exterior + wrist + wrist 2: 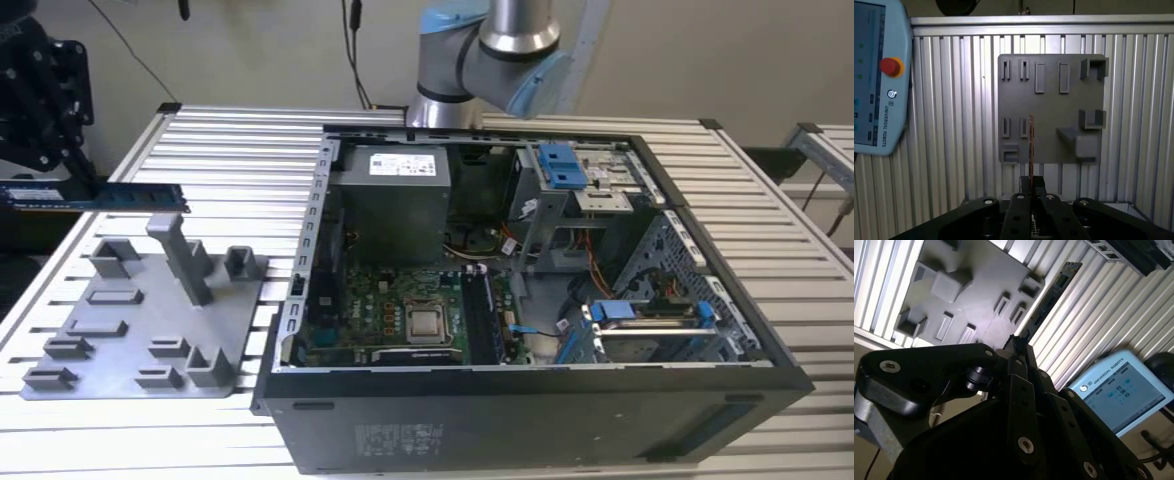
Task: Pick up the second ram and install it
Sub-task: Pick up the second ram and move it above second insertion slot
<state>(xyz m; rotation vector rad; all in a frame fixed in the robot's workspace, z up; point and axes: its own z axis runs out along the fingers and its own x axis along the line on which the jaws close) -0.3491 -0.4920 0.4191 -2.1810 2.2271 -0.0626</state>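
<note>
above the grey holder plate (1049, 100), the gripper (1031, 184) has its jaws closed on the middle of the second ram (1031, 145).

The second ram (114, 197) is a dark blue-green board with a pale label near one end; edge-on in the first wrist view it reads as a thin coppery-brown line. The end effector (1031, 184) is matte black, dotted with silver screw heads. The bench (227, 140) is silvery aluminium, ribbed in parallel slats — bright stripes, dark grooves. The fixture plate (134, 330) is plain mid-grey. The computer case (534, 425) is black, its motherboard (360, 300) green (with copper-coloured spots), its power supply (390, 205) grey, its latches (563, 165) bright blue. The arm (514, 25) is silver with pale blue caps. The pendant (874, 100) is pale blue-grey — its button (891, 66) red.
</note>
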